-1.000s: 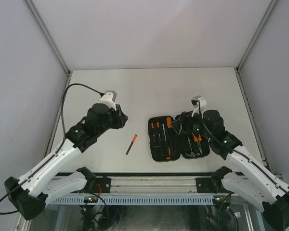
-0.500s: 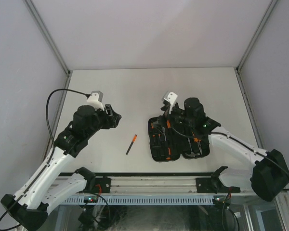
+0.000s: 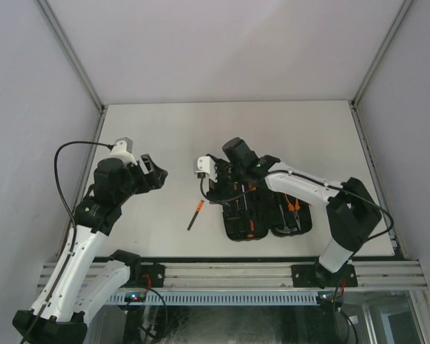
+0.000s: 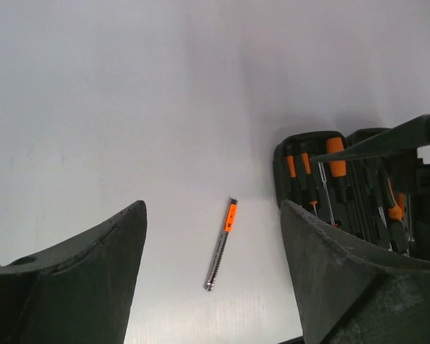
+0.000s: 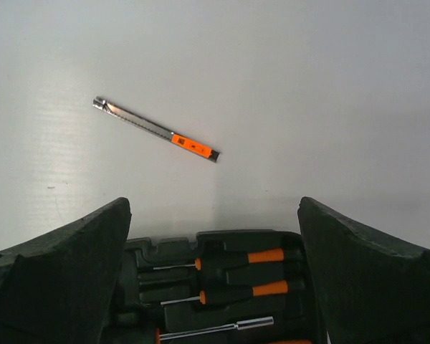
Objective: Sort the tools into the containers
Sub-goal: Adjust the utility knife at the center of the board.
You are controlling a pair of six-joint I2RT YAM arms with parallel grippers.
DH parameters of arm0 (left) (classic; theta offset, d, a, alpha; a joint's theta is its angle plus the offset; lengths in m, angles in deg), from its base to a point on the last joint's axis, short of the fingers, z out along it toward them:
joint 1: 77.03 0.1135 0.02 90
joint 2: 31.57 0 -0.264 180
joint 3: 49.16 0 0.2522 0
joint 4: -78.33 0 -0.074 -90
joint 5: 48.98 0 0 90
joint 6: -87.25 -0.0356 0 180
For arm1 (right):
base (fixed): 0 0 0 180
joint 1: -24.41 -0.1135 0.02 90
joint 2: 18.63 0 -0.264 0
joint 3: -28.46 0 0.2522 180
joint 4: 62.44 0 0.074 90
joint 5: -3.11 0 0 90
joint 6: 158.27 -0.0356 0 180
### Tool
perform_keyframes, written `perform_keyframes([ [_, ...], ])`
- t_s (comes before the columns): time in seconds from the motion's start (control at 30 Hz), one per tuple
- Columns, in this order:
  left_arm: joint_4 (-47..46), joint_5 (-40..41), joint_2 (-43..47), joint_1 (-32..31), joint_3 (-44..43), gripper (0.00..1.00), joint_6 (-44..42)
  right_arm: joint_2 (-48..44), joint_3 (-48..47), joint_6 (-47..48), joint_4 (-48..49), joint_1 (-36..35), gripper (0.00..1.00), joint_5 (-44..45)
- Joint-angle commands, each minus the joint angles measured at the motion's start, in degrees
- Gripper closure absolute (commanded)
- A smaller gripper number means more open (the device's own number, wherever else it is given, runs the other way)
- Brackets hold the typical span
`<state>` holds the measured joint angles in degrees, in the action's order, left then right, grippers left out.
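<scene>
One thin tool with a silver metal shaft and an orange-and-black handle (image 3: 195, 214) lies outside the black plastic ribbed tool case (image 3: 233, 231). It rests flat on the white table (image 3: 165, 129), low in the middle of the overhead frame, just left of the case and not touching it, and slanted.

The right gripper (image 3: 213, 190) hangs over the case's left edge with its jaws spread wide and nothing between them. The left gripper (image 3: 154, 172) hovers to the left of the frame, less widely spread and empty.

Trouble could start with how flat and narrow the tool is. Fingertips closing on it may skid over the shaft and flick it away instead of lifting it. If the jaws do not line up with its slant, it is likely to pivot or hang crooked once raised.

The right arm stretches across the open case, so a low wrist could nudge the case or jolt the orange-handled screwdrivers (image 5: 233, 256) seated in the moulded slots. Both grippers look toward the same tool, and they could clash if both go for it.

In the right wrist view the tool (image 5: 156, 129) sits in the upper left, beyond the case rim (image 5: 222, 236). In the left wrist view it (image 4: 221, 243) shows low and central, left of the case (image 4: 312, 140).
</scene>
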<state>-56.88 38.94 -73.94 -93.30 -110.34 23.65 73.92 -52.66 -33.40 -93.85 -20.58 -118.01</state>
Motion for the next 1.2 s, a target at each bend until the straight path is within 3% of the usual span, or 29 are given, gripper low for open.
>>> perform_keyframes([
  [0.0, 0.78, -0.74, 0.59, 3.68, 1.24, 0.22, 0.05, 5.21, -7.26, 8.65, -9.97, -1.63, 0.01, -0.72],
  [0.47, 0.84, -4.26, 2.87, 19.8, 5.96, 0.22, 1.88, 23.16, -24.91, 15.68, -23.08, -5.8, 0.13, 0.2],
  [1.17, 1.16, -6.8, 3.23, 21.49, 7.26, 0.24, 1.56, 33.17, -31.31, 16.86, -26.52, -8.96, 0.25, 4.82],
])
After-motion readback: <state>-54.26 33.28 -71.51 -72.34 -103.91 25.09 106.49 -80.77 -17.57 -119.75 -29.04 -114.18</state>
